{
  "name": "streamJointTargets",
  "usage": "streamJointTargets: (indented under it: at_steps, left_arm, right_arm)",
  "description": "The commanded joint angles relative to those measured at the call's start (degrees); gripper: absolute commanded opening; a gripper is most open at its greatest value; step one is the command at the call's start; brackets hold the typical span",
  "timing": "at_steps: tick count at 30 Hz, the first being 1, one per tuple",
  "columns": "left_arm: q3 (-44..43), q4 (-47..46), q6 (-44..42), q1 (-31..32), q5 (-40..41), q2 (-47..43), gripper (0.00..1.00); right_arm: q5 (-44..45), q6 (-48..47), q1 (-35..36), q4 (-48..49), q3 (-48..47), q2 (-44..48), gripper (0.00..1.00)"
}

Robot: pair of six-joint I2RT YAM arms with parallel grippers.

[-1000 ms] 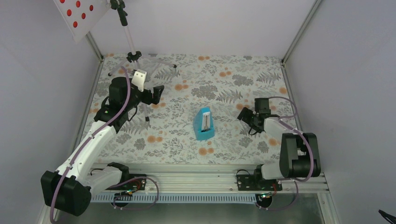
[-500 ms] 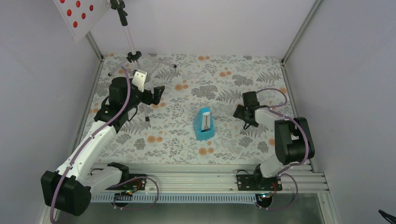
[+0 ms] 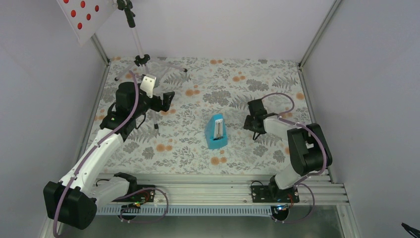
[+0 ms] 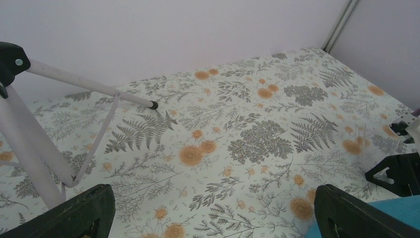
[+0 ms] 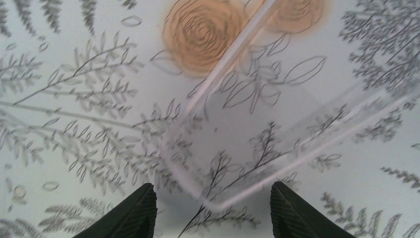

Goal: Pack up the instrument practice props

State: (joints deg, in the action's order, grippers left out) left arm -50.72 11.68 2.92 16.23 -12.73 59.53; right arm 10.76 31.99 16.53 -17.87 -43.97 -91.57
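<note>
Right fingers [image 5: 130,214], seemingly above floral cloth [image 5: 74,124]

The table [image 3: 277,82], covered in a print of grey ferns and orange flowers, carries a turquoise metronome [image 3: 216,132] near its middle. The silver music stand [image 3: 139,45] plants its tripod feet by the far left corner. A clear, straight-edged piece [image 5: 237,153] lies flat on the print.

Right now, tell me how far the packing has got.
Done: nothing; music stand stands upright, metronome sits on the table. In hand: right gripper, open, low over a clear plastic piece; left gripper open, empty. Left: everything.
</note>
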Motion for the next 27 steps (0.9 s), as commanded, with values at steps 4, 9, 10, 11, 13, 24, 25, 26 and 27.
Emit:
streamJointTargets:
  at_steps: [4,9,10,11,13,24,25,26,27]
  left_arm:
    - [0.4,-0.2,-1.1,-0.3,-0.9,0.1,1.0]
    - [0.5,-0.1,-1.1,-0.3,-0.8,0.0,1.0]
    - [0.4,-0.1,-1.1,-0.2,-0.7,0.0,1.0]
    - [0.4,-0.1,-1.2,-0.3,-0.7,0.0,1.0]
    - [0.4,0.0,-1.2,-0.4,-0.7,0.0,1.0]
    - [0.4,-0.1,-1.2,-0.2,-1.0,-0.5,1.0]
    - [0.4,-0.1,-1.2,-0.3,-1.1,-0.5,1.0]
    - [0.5,-0.1,-1.2,-0.3,-1.1,-0.5,1.0]
    - [0.5,-0.1,-1.2,-0.3,-1.1,-0.4,1.0]
  right_arm:
    - [-3.3,-0.9,1.5,-0.1,4.5,2.3,0.54]
    - [-3.7,3.2,0.2,0.3,4.1,2.6,0.78]
    - [-3.8,4.4,-0.1,0.2,3.8,2.6,0.83]
    - [-3.9,5.4,-0.3,0.2,3.3,2.6,0.86]
    - [-4.7,7.7,-0.6,0.5,2.3,2.6,0.9]
    - [-0.2,10.5,-4.1,-1.7,-3.6,-2.9,0.96]
    - [0.1,10.3,-4.3,-1.9,-4.0,-3.2,0.96]
    - [0.3,10.2,-4.5,-1.9,-4.4,-3.3,0.96]
    - [0.7,9.9,-4.6,-2.3,-4.9,-4.1,0.96]
